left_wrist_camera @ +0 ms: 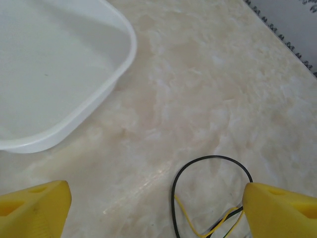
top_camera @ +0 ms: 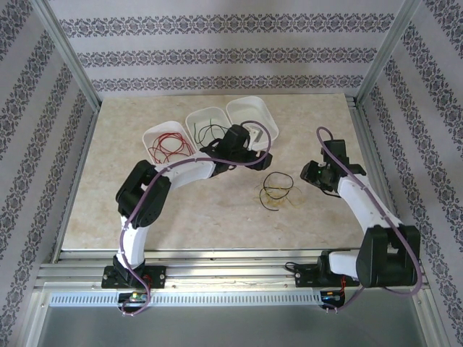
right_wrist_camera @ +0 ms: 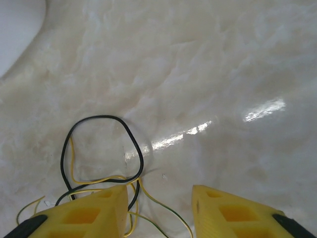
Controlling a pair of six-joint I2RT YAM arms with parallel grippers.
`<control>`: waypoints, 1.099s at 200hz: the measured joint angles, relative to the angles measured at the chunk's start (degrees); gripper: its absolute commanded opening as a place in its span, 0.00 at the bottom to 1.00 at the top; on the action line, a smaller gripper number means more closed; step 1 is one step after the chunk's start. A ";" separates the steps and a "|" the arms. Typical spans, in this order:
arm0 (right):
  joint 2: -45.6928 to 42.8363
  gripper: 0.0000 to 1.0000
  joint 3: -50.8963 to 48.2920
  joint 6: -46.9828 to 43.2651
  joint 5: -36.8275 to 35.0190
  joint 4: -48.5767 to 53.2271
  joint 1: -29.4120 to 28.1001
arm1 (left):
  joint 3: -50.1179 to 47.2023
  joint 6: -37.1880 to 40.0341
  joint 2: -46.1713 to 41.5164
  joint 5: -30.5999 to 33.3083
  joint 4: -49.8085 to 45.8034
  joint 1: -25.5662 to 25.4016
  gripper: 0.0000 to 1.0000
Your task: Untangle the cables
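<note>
The left arm (top_camera: 189, 170) and right arm (top_camera: 362, 199) share white links, black joint housings and a purple cable (top_camera: 273, 148) looped alongside. The fingers (right_wrist_camera: 84, 215) are blocky yellow plastic with recessed pockets and black trim.

We log the counter (top_camera: 181, 217) as cream, veined with pale marbling and glossy white glare. Three tubs (top_camera: 148, 134) read plain white. The left tub's red cable (top_camera: 170, 147) is vivid. The middle tub's dark cable (top_camera: 210, 131) looks black with a hint of green. On the stone we note a black cable (right_wrist_camera: 99, 118) and a pale yellow cable (right_wrist_camera: 71, 161). The left pincer (left_wrist_camera: 156, 208) and right pincer (right_wrist_camera: 161, 210) show bright yellow fingers (left_wrist_camera: 34, 208), the right's with black trim. The arms (top_camera: 189, 170) are white and black, with purple cabling (top_camera: 264, 148). The walls (top_camera: 217, 54) are white with grey-violet floral bands.
</note>
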State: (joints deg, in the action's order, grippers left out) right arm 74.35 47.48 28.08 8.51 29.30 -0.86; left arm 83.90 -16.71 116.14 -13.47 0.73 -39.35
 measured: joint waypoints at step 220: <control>26.51 0.09 10.95 -8.52 -1.03 -0.85 -7.13 | -6.05 -1.95 0.37 -2.80 0.00 -1.33 0.90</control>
State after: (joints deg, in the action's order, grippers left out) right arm 100.86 58.43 19.55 7.49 28.45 -7.99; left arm 77.84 -18.65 116.51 -16.27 0.73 -40.69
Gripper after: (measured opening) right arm 0.159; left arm 0.901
